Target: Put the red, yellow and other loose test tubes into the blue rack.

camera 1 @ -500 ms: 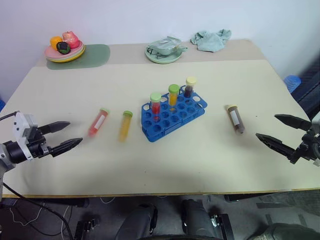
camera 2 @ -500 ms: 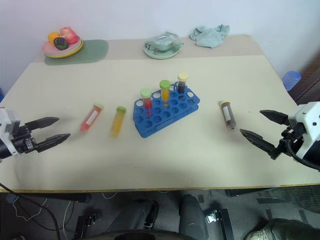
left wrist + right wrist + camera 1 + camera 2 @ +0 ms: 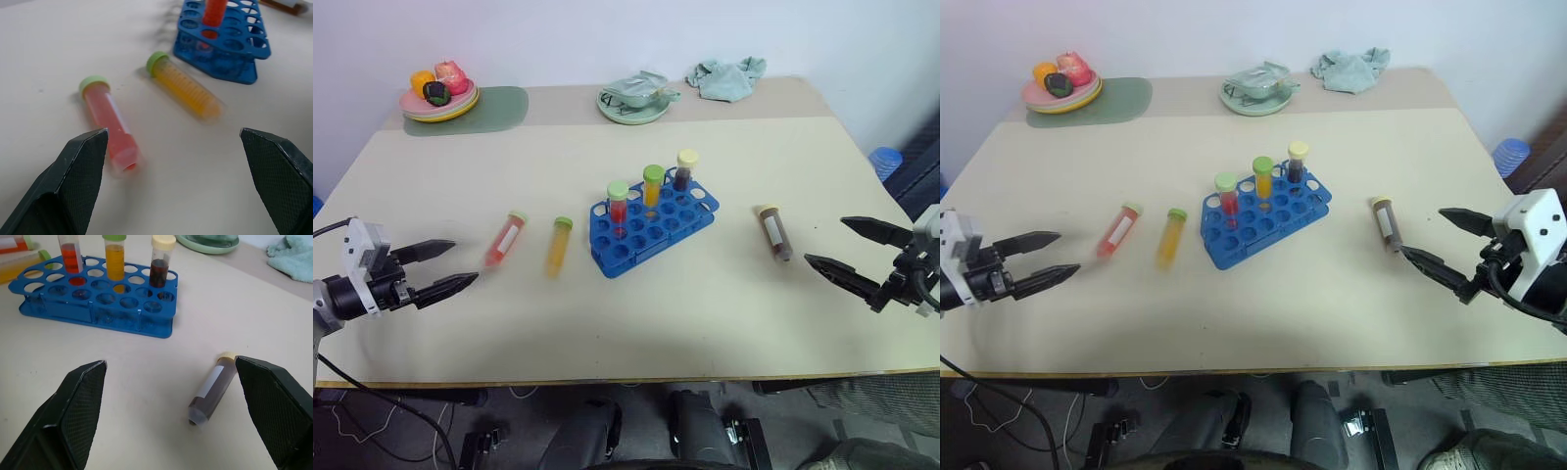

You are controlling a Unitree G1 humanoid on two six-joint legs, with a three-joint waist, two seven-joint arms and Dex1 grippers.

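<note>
The left pincer (image 3: 450, 264) hangs over the desk's (image 3: 705, 313) left edge with its 2 fingers spread, holding nothing. Just ahead of it lies the red tube (image 3: 506, 239), green cap pointing away, and beside that the yellow-orange tube (image 3: 558, 246), both flat on the desk. The right pincer (image 3: 842, 250) is likewise spread wide and empty at the desk's right edge, near the dark brown tube (image 3: 774, 233), which lies flat with its cream cap away. Between the loose tubes sits the blue rack (image 3: 651, 227), holding 3 upright tubes: red, yellow and dark. Plates (image 3: 440, 103) and a cloth (image 3: 726, 78) lie along the far edge.
</note>
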